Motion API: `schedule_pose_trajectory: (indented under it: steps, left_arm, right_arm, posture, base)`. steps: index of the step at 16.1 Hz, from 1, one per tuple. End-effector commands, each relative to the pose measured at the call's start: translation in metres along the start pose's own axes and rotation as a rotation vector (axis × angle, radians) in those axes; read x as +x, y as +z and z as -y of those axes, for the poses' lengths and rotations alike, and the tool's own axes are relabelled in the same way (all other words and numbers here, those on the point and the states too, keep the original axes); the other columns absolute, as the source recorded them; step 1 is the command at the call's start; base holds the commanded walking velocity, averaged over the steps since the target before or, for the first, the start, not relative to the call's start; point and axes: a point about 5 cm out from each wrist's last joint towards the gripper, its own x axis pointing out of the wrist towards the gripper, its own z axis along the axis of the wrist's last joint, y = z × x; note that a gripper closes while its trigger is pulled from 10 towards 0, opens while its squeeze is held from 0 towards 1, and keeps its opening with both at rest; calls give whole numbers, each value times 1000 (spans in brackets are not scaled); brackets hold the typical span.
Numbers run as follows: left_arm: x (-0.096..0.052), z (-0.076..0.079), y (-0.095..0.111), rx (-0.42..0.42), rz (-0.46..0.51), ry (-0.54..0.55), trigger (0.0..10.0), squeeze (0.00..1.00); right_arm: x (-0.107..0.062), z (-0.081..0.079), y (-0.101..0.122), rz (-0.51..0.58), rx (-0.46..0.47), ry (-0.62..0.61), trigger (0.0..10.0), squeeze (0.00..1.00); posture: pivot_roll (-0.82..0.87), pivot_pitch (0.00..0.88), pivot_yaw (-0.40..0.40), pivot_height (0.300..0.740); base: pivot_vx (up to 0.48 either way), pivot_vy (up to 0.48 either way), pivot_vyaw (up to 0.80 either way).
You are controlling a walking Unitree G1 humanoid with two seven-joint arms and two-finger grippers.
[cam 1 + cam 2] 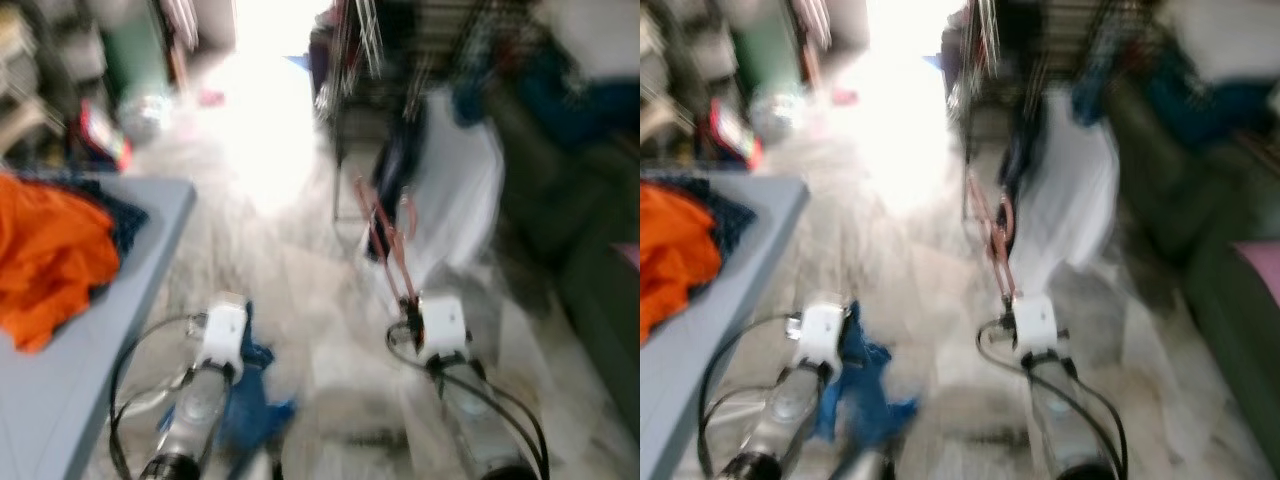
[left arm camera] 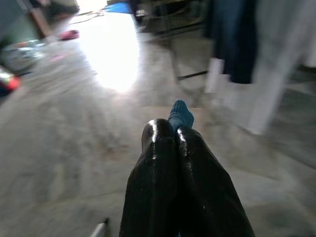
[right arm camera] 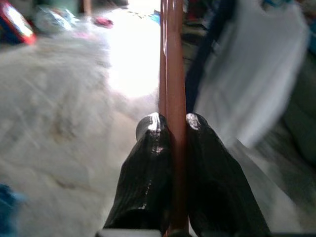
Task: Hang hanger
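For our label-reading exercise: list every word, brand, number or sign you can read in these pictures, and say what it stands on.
None can be read. The views are motion-blurred, and the red-edged item on the floor is too blurred to tell whether it bears print. The orange garment, the blue cloth and the hanger show no lettering.

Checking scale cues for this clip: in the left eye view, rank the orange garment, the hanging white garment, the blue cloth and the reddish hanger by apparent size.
1. Hanging white garment and crumpled orange garment: similar, blur prevents ranking.
2. Blue cloth in the left claw.
3. Thin reddish hanger in the right claw.

Silver arms, white wrists, black cables, glossy black fingers [image 2: 197,168]
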Motion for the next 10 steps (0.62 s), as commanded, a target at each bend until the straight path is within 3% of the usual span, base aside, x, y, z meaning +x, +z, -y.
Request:
schedule_pose_trajectory:
  steps: [1, 4, 10]
  left_arm:
    - [6, -2, 13, 11, 55, -10, 10000, 0]
    - [6, 1, 13, -2, 57, -28, 10000, 0]
    - [5, 3, 13, -14, 58, -48, 10000, 0]
  right_arm:
    - [2, 2, 3, 8, 0, -6, 10000, 0]
    - [2, 1, 3, 9, 0, -5, 10000, 0]
    - [2, -1, 4, 15, 8, -2, 10000, 0]
  posture:
    - [74, 87, -63, 740]
    - [77, 93, -61, 740]
    - [78, 102, -61, 740]
  base:
    - [0, 0, 0]
    - [0, 0, 0]
    - [0, -287, 0]
